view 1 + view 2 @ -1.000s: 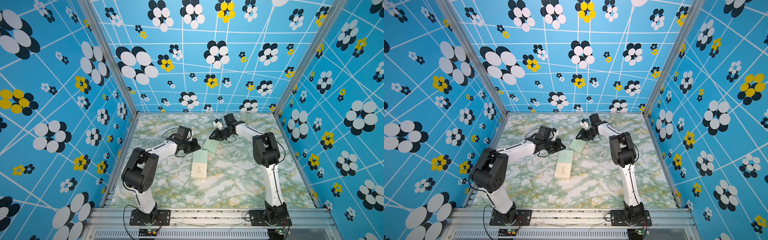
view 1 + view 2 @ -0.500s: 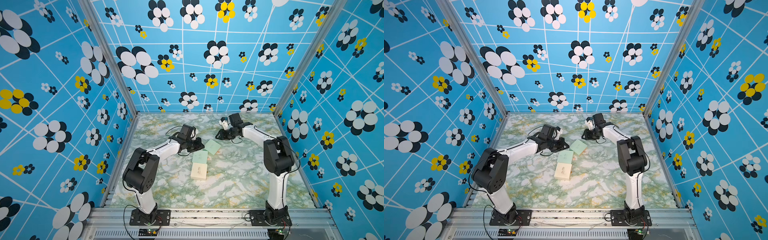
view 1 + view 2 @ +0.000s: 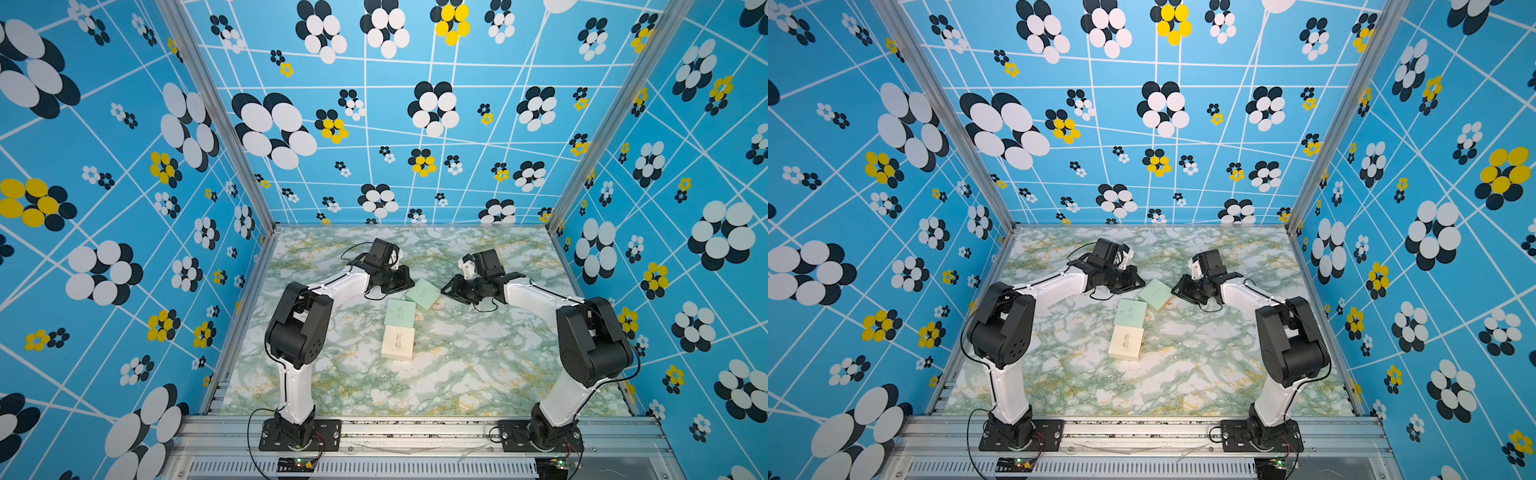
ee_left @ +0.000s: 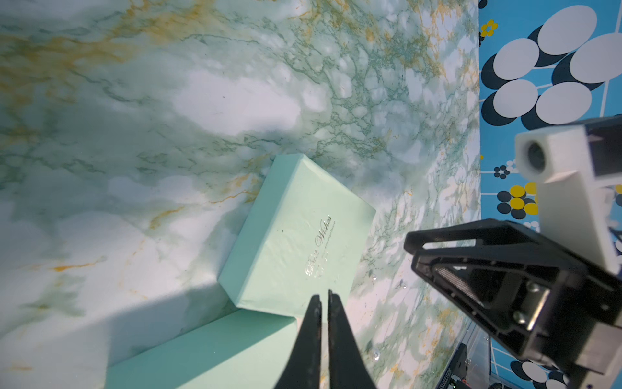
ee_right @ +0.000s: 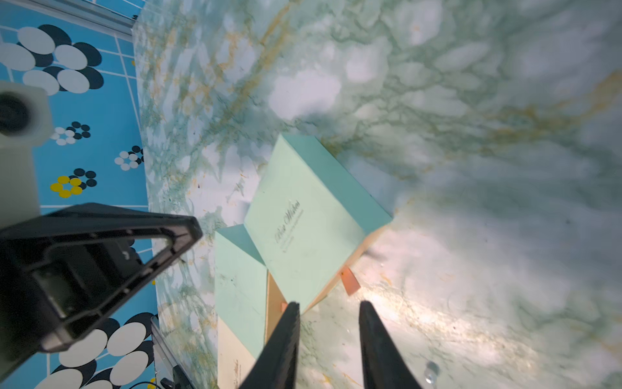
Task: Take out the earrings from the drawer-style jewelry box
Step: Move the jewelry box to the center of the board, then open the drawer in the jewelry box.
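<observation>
Beside the mint jewelry box (image 4: 296, 232), on the green-and-gold marbled tabletop (image 4: 202, 101), lie tiny glinting earrings (image 4: 375, 353), too small to tell their long axis; the box sits cornerwise to the table edges, its orange pull tab (image 5: 350, 282) facing my right gripper (image 5: 328, 304), fingers apart and empty; my left gripper (image 4: 322, 297) is pinched together; blue flowered walls (image 3: 124, 166) enclose the table

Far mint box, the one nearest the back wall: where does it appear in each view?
Both top views: far mint box sits mid-table.
Left wrist: it fills mid-picture, just beyond the left gripper.
Right wrist: mid-picture, just beyond the right gripper.
Shared landmark: the other mint box, at its corner.
</observation>
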Available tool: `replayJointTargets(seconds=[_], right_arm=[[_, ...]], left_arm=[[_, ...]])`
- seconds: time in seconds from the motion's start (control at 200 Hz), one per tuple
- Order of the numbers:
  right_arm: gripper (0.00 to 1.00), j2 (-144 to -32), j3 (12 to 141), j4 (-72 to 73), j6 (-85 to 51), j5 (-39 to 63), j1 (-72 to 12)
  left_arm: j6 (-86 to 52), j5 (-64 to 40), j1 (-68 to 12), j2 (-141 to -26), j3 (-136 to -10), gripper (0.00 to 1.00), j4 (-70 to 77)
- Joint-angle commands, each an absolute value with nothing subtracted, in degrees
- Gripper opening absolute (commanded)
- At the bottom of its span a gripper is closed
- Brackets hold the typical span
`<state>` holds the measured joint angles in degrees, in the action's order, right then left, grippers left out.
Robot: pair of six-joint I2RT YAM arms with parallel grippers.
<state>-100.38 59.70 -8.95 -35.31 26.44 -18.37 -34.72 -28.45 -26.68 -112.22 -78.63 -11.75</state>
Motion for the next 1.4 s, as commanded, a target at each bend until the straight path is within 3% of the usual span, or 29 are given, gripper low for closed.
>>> replayJointTargets(seconds=[0.0, 0.855, 1.394], right_arm=[[0.33, -100.91, 57.46, -0.16, -43.32, 29.8, -19.07], [0.34, -109.32, 63.69, 2.26, -44.7, 31.74, -19.92], [0.35, -106.94, 67.57, -8.47, -36.87, 26.57, -19.93]], left_arm=[[-31.94, -25.93, -26.17, -113.76, -81.81, 0.1, -15.58], [-29.54, -26.54, -23.62, -123.19, -87.89, 0.09, -16.59], [-30.55, -24.7, -25.85, -118.05, -80.15, 0.09, -14.71]])
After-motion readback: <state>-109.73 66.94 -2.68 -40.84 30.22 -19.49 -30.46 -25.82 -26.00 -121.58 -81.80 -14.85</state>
